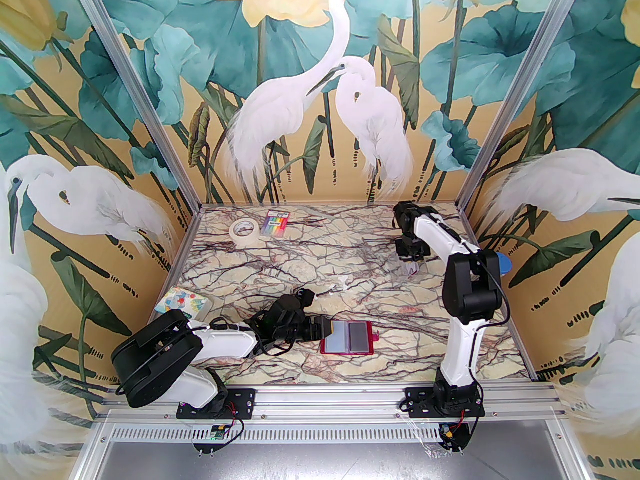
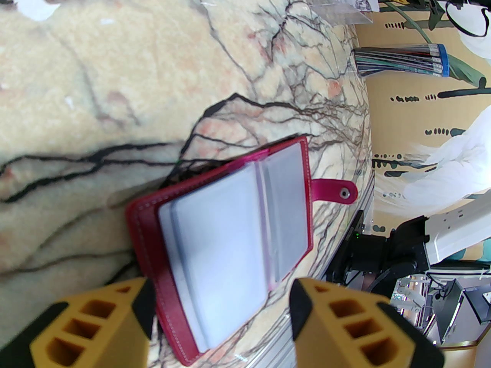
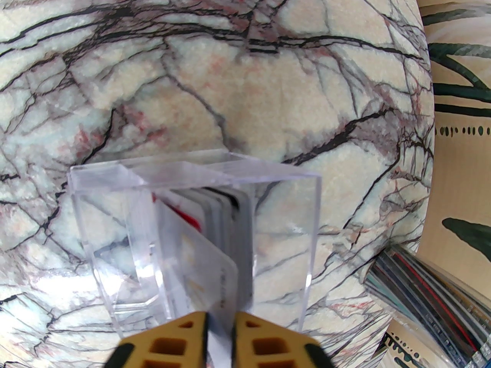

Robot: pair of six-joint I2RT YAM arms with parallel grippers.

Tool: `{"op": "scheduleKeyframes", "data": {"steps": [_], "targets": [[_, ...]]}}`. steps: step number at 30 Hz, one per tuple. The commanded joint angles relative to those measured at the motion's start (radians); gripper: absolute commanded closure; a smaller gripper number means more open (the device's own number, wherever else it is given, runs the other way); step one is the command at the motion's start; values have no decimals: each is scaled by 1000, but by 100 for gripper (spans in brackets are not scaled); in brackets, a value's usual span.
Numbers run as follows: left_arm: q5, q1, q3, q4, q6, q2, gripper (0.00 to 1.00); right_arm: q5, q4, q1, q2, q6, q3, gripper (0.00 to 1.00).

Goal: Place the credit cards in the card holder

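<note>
The card holder (image 1: 347, 338) (image 2: 230, 243), a dark red wallet with a snap tab, lies open and flat near the table's front, pale clear sleeves facing up. My left gripper (image 1: 320, 329) (image 2: 220, 293) is open just left of it, and its yellow fingers (image 2: 96, 320) straddle the wallet's near end. At the back right, a clear plastic case (image 3: 280, 224) (image 1: 410, 270) holds several credit cards (image 3: 226, 220) standing on edge. My right gripper (image 1: 412, 263) (image 3: 220, 320) hangs over the case, shut on the frontmost pale grey card (image 3: 207, 274).
A roll of masking tape (image 1: 245, 230) and a rainbow-striped packet (image 1: 277, 223) lie at the back left. A patterned packet (image 1: 182, 304) sits by the left wall. A blue-capped tube of pencils (image 1: 502, 263) (image 3: 422, 293) lies by the right wall, near the case.
</note>
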Motion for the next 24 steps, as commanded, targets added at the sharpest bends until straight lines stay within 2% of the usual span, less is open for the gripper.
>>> {"op": "scheduleKeyframes", "data": {"steps": [1,10,14,17,19,22,24], "targets": [[-6,-3,8,-59,20,34,37,9,-31,11,-65,11,30,89],[-6,-2,6,-58,18,32,37,7,-72,30,-103,21,55,100],[-10,-3,-1,-53,17,21,37,-22,-75,38,-153,29,44,100],[-20,-3,-49,-22,-1,-22,38,-105,-27,49,-238,34,-7,100],[-32,-2,-94,8,-9,-90,37,-204,54,73,-335,28,-86,100],[-32,-4,-99,-43,14,-192,37,-313,136,103,-473,47,-213,100],[-20,-4,-93,-86,28,-269,37,-429,201,111,-575,73,-308,100]]}}
